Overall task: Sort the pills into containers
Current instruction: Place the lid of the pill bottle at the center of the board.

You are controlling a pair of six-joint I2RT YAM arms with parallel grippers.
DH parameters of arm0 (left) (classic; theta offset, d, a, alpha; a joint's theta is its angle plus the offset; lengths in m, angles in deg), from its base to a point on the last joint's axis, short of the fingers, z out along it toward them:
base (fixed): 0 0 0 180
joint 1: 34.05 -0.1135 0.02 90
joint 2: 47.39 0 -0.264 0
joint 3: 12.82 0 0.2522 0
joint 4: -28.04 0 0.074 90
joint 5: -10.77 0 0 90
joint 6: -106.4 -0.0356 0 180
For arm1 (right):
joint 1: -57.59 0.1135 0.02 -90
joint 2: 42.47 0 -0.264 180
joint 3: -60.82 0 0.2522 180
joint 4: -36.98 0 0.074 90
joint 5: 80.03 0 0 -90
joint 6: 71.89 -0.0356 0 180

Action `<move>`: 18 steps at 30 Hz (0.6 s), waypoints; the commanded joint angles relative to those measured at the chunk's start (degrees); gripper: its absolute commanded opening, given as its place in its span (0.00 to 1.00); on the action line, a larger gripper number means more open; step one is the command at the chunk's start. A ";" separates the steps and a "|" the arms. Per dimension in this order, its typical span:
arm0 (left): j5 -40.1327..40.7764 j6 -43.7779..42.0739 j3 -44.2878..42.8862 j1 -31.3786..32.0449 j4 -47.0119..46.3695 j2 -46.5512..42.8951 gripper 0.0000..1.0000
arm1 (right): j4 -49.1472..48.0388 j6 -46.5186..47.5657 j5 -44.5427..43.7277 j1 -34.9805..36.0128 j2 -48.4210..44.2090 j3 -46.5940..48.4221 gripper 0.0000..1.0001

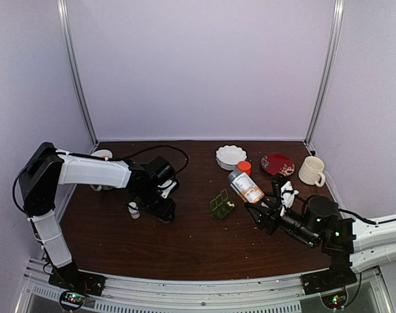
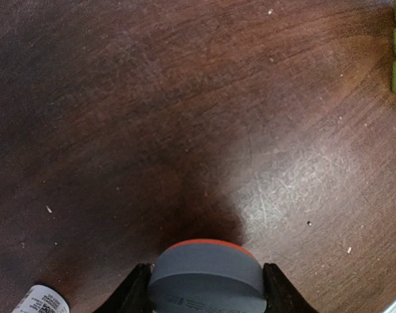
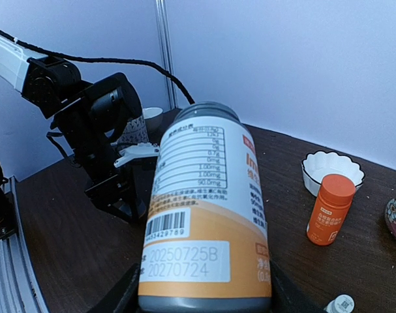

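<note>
Holding the labelled bottle (image 3: 204,195) tilted, the right hand (image 3: 201,297) is clamped on it; the left hand (image 2: 207,293) is clamped on a grey cap (image 2: 207,274); the green pill box (image 1: 222,204) sits mid-frame on the surface (image 1: 184,248); the pills are too small to pick out, likely light, hard and prone to roll; better poured than pinched.

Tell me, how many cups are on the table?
2. One mug stands at the far right, beside the red plate. The other cup is at the far left, half hidden behind the left arm.
</note>
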 commanded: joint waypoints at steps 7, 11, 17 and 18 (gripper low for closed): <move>3.08 2.61 -1.12 1.78 -5.83 3.32 0.42 | 2.79 -2.91 0.23 -0.40 -4.19 -1.66 0.00; 3.75 3.25 -1.51 2.16 -5.52 4.53 0.58 | 4.46 -2.67 0.49 -0.60 -4.05 -1.69 0.00; 7.40 4.10 -0.87 3.26 -5.55 1.72 0.98 | 3.09 -2.79 1.52 -0.56 -3.63 -2.46 0.00; 8.81 4.45 -0.50 3.43 -5.61 0.56 0.98 | 2.73 -3.00 1.46 -0.59 -3.59 -2.54 0.00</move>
